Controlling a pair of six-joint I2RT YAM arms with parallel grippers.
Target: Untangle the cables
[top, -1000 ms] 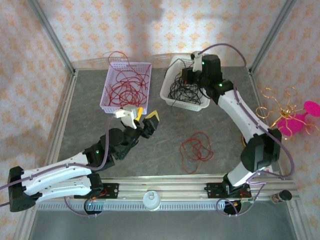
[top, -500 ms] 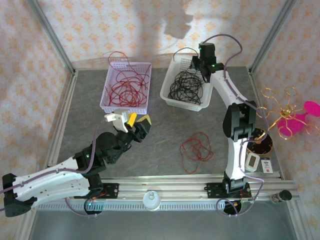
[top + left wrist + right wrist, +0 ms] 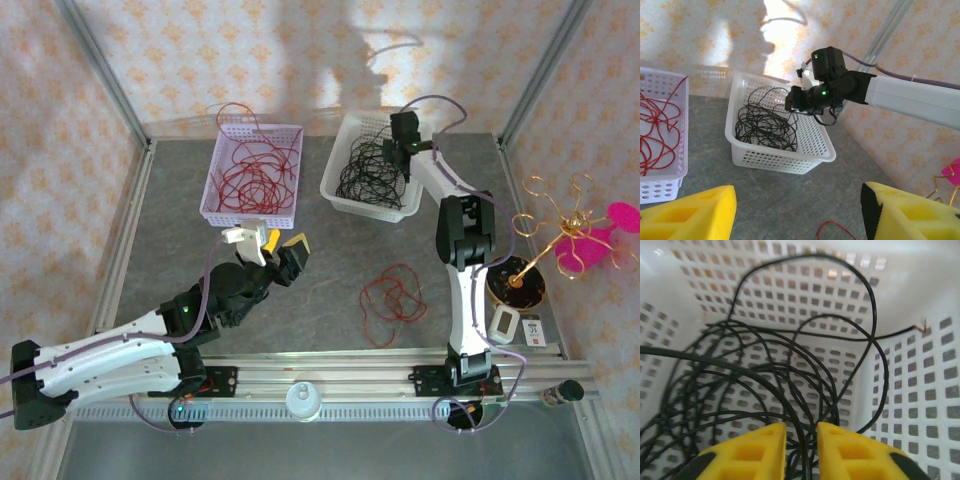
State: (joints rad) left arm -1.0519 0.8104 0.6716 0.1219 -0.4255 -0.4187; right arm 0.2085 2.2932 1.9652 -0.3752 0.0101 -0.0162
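Arm on right [image 3: 432, 175] outstretched; fingers [image 3: 747, 450] straddle black wires [image 3: 765, 385] in basket [image 3: 372, 208].

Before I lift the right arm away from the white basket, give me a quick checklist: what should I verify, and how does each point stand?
1. Is the right tool above the white perforated plastic basket? Ok.
2. Is the right tool clear of the thin black wires? Not ok: its jaws stand narrowly apart with one strand running between them.
3. Is the left tool open and empty? Ok.
4. Are the thin red wires in the lilac perforated basket kept apart from the black ones? Ok.
5. Is the loose red wire loop sorted? Not ok: it lies on the grey table, outside both baskets.
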